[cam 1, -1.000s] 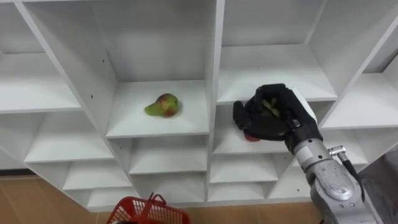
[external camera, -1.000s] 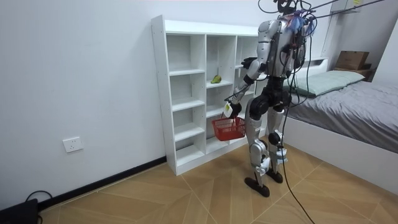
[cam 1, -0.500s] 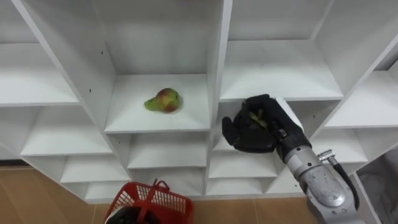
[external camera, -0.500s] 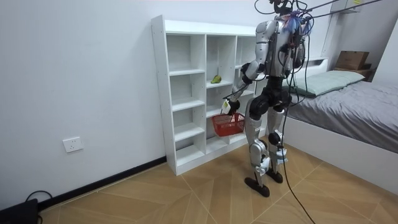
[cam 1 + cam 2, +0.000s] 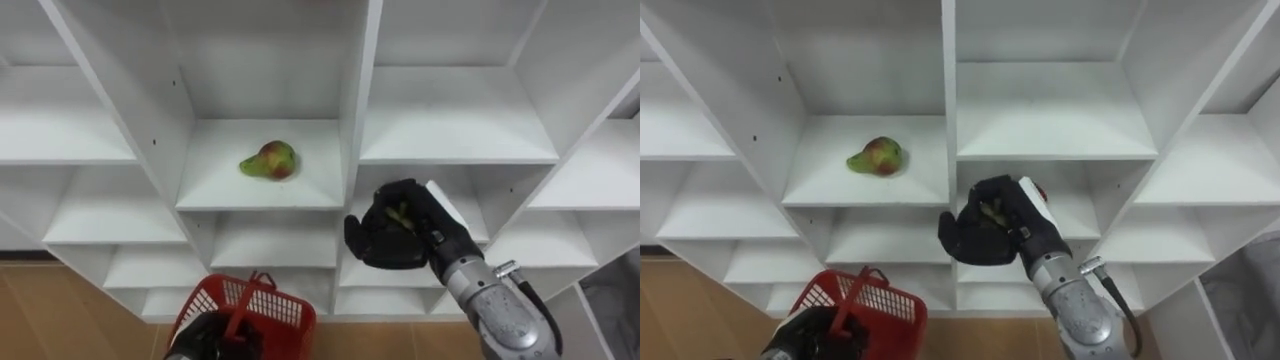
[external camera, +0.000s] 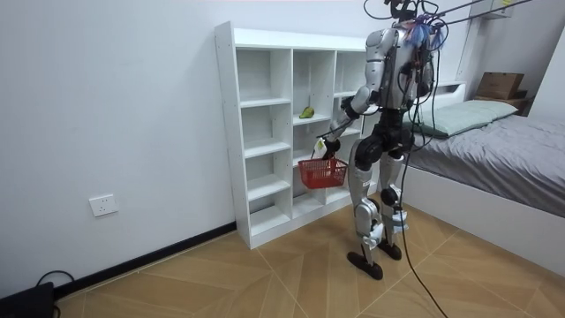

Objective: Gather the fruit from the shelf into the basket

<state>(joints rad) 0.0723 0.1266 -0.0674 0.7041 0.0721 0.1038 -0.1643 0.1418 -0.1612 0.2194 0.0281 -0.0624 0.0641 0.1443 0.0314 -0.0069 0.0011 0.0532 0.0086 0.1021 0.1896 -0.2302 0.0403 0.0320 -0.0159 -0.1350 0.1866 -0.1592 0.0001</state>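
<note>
The held fruit (image 5: 404, 214) sat inside the right hand (image 5: 392, 232), whose dark fingers were curled closed around it, so that just a greenish patch showed between them; the bit of red at the hand's far-right edge in the right eye view was something on the shelf behind. Its shape and long axis could not be made out. The hand hung in front of the closet (image 5: 356, 100), before the compartment just right of the middle divider and one row below the pear.

The basket (image 5: 252, 308) lay down and to the left of that hand, nearer the robot and well apart from it, with its open top facing up. Its red handle ran up from the rim and was gripped by the left hand (image 5: 214, 342), which was closed on it at the bottom edge. In the room view the basket (image 6: 322, 172) hung clear of the floor in front of the lower shelves. By my reading, the drop depended on carrying the fruit left and down until it was over that rim.

The pear (image 5: 268, 160) lay on the shelf up and left of the right hand, its long axis running left to right and its narrow green end to the left. The right hand was the nearer one to it.
</note>
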